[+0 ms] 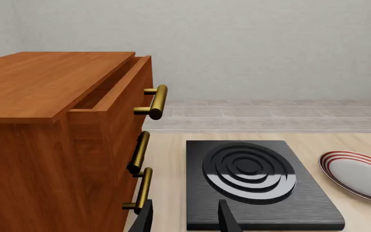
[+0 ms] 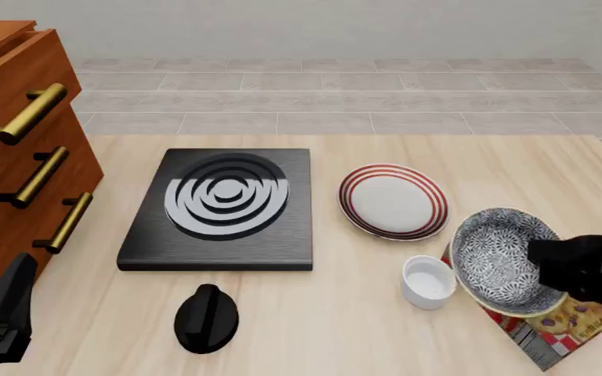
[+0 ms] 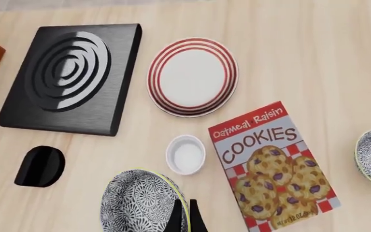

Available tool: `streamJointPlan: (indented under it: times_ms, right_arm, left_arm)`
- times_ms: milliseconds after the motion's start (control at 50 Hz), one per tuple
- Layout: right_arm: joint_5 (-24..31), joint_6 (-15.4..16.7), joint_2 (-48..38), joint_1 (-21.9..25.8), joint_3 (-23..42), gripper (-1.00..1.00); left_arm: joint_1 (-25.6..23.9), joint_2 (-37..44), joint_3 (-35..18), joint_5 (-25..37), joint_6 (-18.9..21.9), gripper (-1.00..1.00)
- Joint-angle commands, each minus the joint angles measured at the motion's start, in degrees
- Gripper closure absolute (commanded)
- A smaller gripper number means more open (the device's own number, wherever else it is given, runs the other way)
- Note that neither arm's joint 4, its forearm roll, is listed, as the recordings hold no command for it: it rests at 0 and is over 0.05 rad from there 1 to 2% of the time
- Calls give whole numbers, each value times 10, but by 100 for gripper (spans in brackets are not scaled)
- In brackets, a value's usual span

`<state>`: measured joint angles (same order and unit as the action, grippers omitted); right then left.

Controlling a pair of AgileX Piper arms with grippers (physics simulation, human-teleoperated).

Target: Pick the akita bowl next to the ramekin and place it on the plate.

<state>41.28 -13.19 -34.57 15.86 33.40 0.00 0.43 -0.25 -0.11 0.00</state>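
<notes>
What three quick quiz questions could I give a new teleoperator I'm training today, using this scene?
1. True or false: the akita bowl already rests on the plate.
2. Which gripper holds the akita bowl: A) left gripper, B) right gripper, C) neither?
3. What printed item lies on the table beside the ramekin?

Key:
1. False; it is held tilted above the cookie box, and the plate is bare.
2. B, pinching its rim.
3. The cookie box.
</notes>
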Motion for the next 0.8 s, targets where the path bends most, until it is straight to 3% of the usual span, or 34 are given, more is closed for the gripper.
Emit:
streamJointPlan:
  times_ms: [20,300,340,800]
  right_arm:
    - [13,1,-7,-11,38,100]
    - [7,-4,-28,-23,61,100]
    - [6,14,-31,-32,67,100]
    - [-19,16,-76,-71,95,100]
  left_arm:
    - [0,0,0,0,0,-100]
    - [0,0,0,0,0,-100]
    - [0,0,0,0,0,-100]
    - [0,0,0,0,0,-100]
